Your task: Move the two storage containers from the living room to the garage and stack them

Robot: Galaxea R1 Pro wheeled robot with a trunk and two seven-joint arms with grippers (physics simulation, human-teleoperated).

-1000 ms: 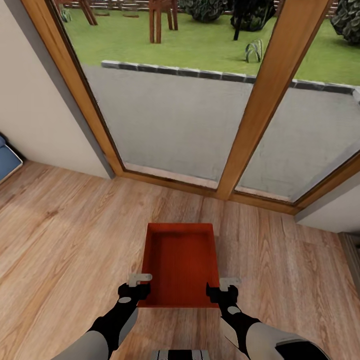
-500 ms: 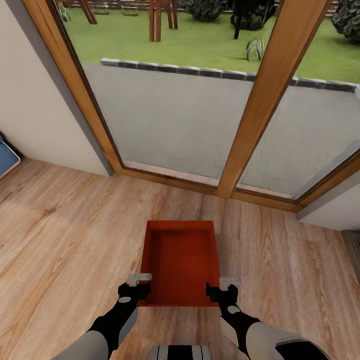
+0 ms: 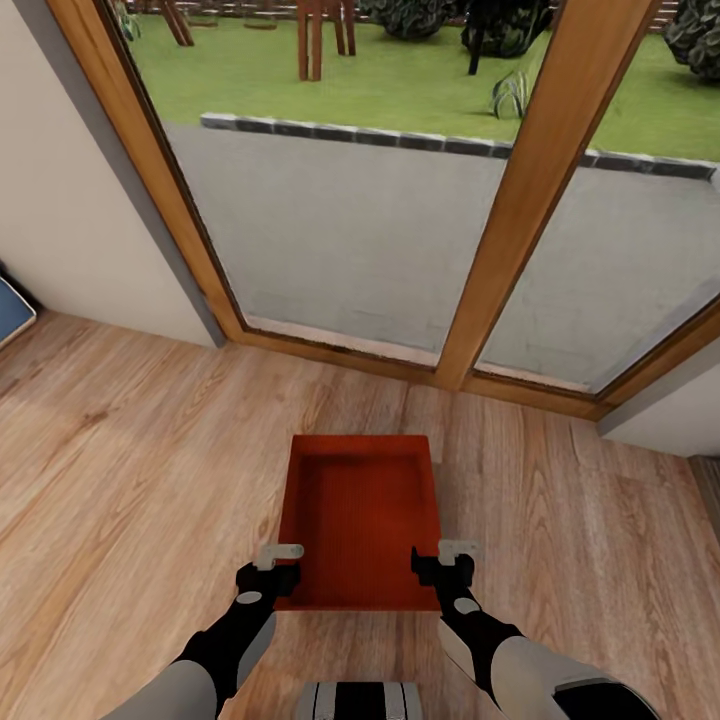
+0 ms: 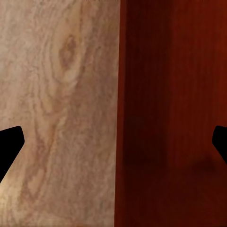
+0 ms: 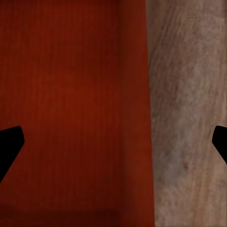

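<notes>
Container point(image 3: 360, 525) walls sit between both spread-fingered end effectors point(image 3: 280, 560) point(image 3: 448, 556).

1 storage container point(image 3: 360, 520), 2 hands: left hand point(image 3: 268, 572), right hand point(image 3: 444, 566).

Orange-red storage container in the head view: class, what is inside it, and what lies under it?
The storage container looks empty: only its bare red bottom shows. Light wood-plank floor surrounds it, but the box itself hides what lies directly beneath, so contact cannot be judged.
</notes>
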